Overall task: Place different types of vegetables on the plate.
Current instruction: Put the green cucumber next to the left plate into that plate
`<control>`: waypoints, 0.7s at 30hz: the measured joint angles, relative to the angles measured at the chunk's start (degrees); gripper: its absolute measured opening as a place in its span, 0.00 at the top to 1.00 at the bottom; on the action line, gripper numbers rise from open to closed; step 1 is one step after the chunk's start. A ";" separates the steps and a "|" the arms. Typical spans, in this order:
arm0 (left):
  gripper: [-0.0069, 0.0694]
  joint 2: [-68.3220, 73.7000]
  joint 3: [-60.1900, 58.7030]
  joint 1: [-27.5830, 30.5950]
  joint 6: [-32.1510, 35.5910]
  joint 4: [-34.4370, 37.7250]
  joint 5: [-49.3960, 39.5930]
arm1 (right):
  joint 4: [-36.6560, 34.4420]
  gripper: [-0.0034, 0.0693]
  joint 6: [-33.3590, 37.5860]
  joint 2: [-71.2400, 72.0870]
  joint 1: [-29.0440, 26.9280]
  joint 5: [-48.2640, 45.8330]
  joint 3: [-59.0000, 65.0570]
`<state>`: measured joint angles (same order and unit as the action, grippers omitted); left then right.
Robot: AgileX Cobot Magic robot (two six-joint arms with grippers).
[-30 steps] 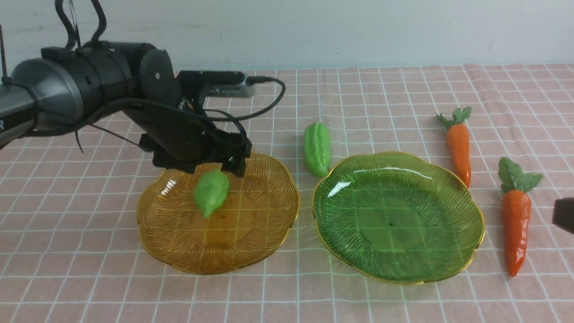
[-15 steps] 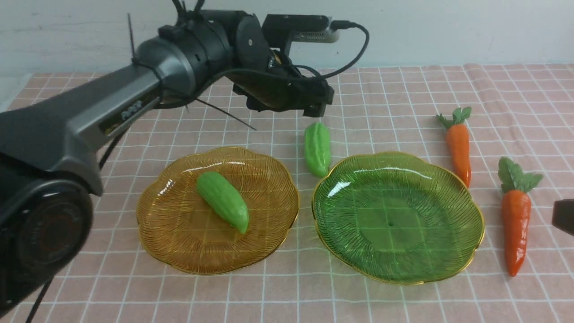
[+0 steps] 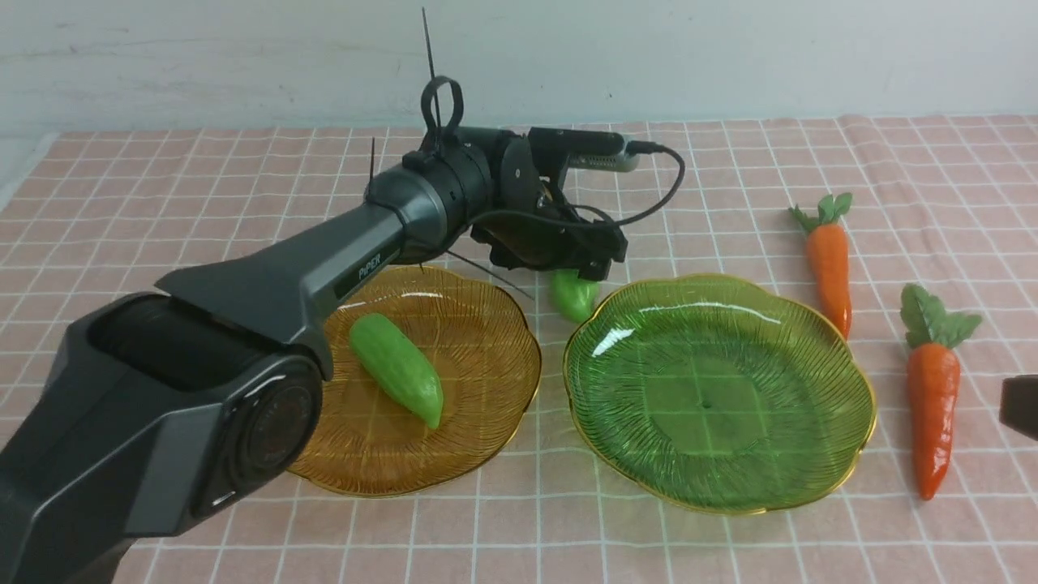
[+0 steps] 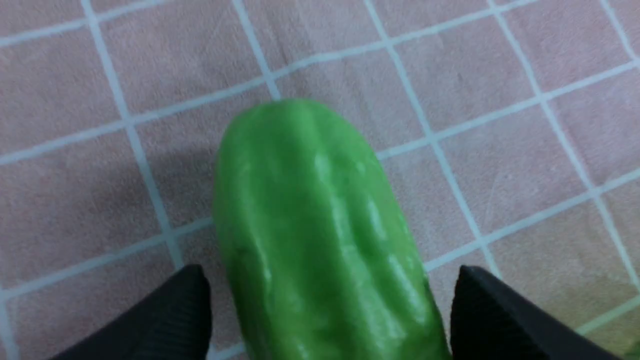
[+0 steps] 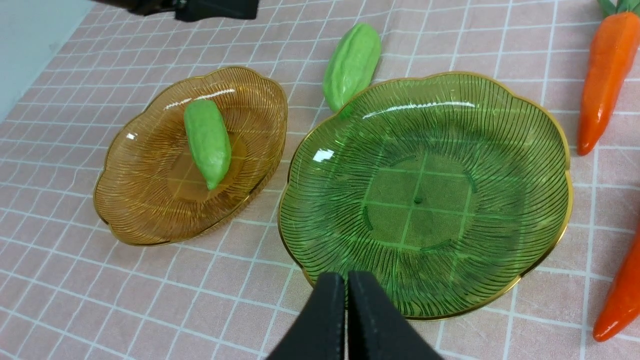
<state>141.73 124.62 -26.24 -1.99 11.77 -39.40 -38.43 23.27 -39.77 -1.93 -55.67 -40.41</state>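
Left gripper (image 4: 330, 270): jaws wide apart, one finger on each side of the cloth gourd (image 4: 320, 240), no clamp seen. Left arm (image 3: 324, 276) is stretched forward, low over the amber plate (image 3: 486, 381), wrist tipped down. "PiPER" is on the forearm. Cloth gourd lies on the checked cloth (image 3: 162, 203) just beside the green plate (image 3: 811, 454), long axis front-to-back, narrow end toward the robot. Plate gourd (image 3: 397, 369) lies diagonal on the amber plate, tip near-right. Far carrot (image 3: 829, 259) and near carrot (image 3: 932, 397) are right of the green plate, tips toward the robot. Right gripper (image 5: 346, 300): closed, empty.
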 joint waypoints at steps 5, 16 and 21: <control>0.35 1.54 0.00 -0.04 -0.90 0.40 -0.06 | 0.56 0.95 0.00 0.00 0.00 -0.55 0.00; 0.47 -10.50 6.28 1.80 -0.32 -3.72 -17.58 | 6.78 0.95 -6.84 -3.68 0.00 -0.18 -4.86; 0.47 -18.82 6.90 3.75 1.13 -11.37 -28.49 | 21.38 0.96 -17.24 -12.73 0.00 -1.09 -14.58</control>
<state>122.91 131.53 -22.49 -0.86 0.40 -67.89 -17.05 6.02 -52.50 -1.93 -56.75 -54.99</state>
